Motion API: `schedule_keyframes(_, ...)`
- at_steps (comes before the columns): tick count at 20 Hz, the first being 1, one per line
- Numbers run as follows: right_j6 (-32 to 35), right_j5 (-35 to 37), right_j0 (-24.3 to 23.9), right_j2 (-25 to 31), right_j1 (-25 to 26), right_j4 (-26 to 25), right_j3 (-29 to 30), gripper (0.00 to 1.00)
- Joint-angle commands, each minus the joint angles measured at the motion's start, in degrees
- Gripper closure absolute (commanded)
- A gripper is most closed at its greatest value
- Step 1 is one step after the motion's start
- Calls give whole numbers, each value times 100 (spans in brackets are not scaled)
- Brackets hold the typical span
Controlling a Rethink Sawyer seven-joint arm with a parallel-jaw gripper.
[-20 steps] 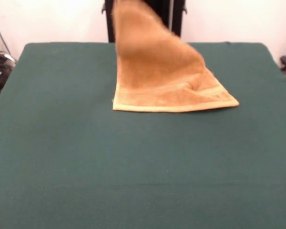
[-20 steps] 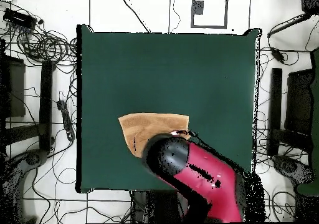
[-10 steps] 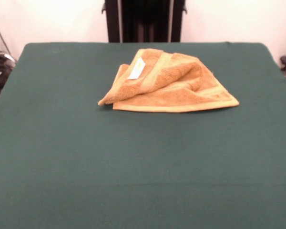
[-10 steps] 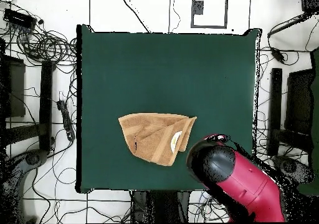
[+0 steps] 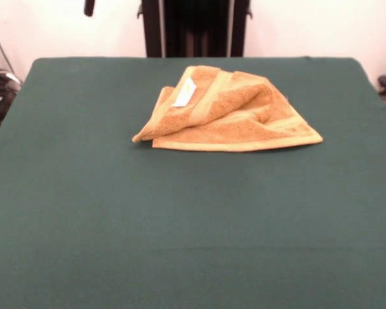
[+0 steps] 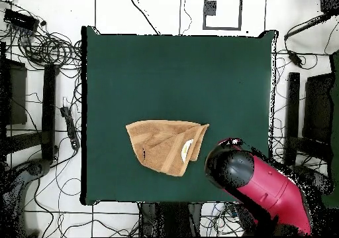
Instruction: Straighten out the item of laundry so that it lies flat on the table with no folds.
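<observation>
The item of laundry (image 5: 225, 112), a golden-orange terry towel, lies in a loose heap on the far half of the green table (image 5: 180, 225). One corner is folded over the rest, and its white label (image 5: 184, 93) faces up. Its near edge lies flat and straight. In the overhead view the towel (image 6: 165, 146) shows as a folded wedge on the table (image 6: 172, 69). My gripper (image 5: 89, 6) shows only as a dark tip at the top edge, left of the towel and well clear of it. From above, the red arm's black end (image 6: 230, 168) covers it beside the towel.
A black pedestal column (image 5: 196, 26) stands behind the table's far edge. Tangled cables (image 6: 46, 46) and dark stands (image 6: 49, 109) ring the table on the floor. Wide green cloth surrounds the towel on all sides.
A second ago the towel hung lifted by one corner. It has dropped into a folded heap, and the arm has swung off to the side, clear of it.
</observation>
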Motion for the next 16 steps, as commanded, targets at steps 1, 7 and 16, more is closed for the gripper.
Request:
schedule_keyframes(1,-196,-484,-76,1730,548,20,18,0)
schedule_keyframes(7,802,-293,325,1845,906,464,-482,0)
schedule_keyframes(16,1628,427,1086,1630,1527,1047,-1372,0)
